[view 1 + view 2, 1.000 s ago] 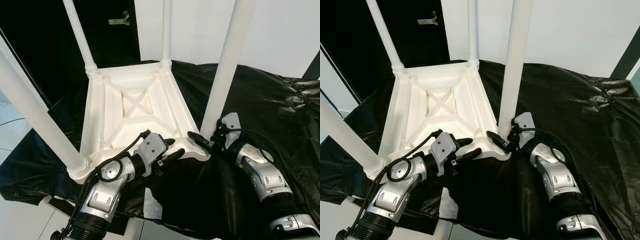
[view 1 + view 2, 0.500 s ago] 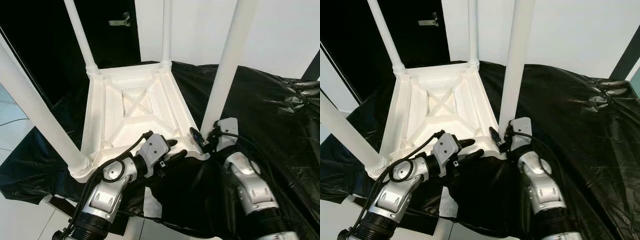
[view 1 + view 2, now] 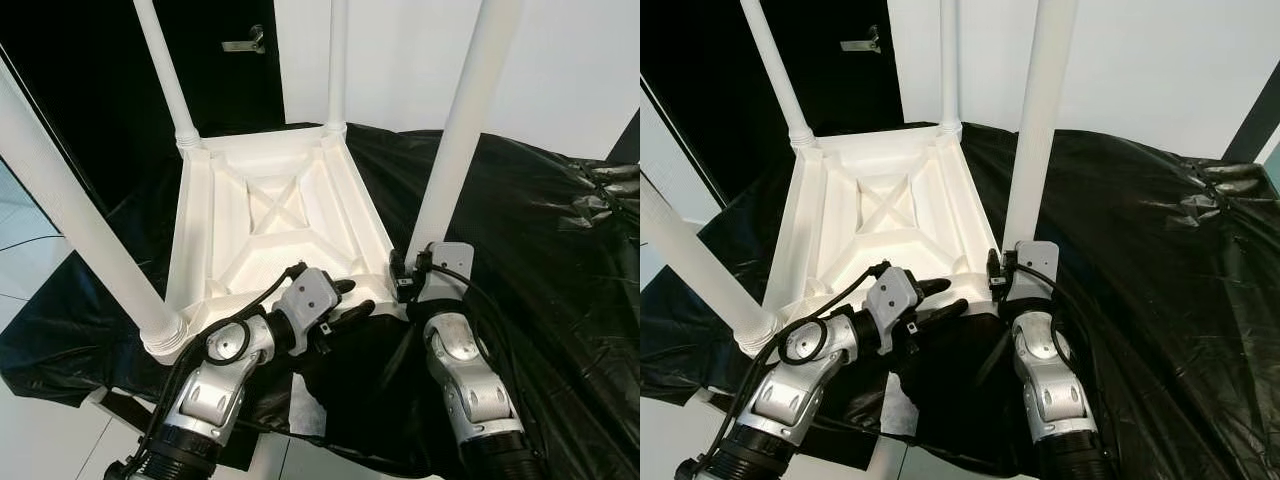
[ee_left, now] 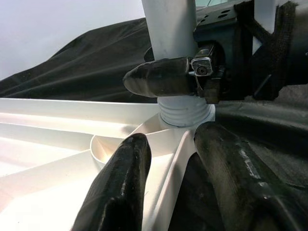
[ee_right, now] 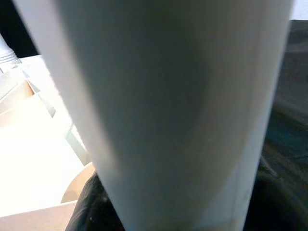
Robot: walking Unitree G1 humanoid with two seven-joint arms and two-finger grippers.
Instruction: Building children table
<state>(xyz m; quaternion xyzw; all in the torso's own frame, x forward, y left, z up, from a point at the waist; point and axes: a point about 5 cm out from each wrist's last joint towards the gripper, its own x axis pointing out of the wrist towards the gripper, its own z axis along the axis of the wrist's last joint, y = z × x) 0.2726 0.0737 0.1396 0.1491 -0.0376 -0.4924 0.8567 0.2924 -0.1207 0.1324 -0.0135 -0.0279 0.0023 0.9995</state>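
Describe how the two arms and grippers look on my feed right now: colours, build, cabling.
Both arms are silver metal with rounded joint housings and black ribbed sleeves lower down. Black cables loop along each forearm. The left gripper has a grey boxy wrist block and two long black fingers. The right gripper carries a similar grey block with a black cable clipped across it.

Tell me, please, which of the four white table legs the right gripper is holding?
The near-right leg: the right gripper clasps its base, at the corner nearest the robot's right arm.

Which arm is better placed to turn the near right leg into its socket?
Right. The right gripper is at the base of that leg; the left gripper straddles the tabletop's rim.
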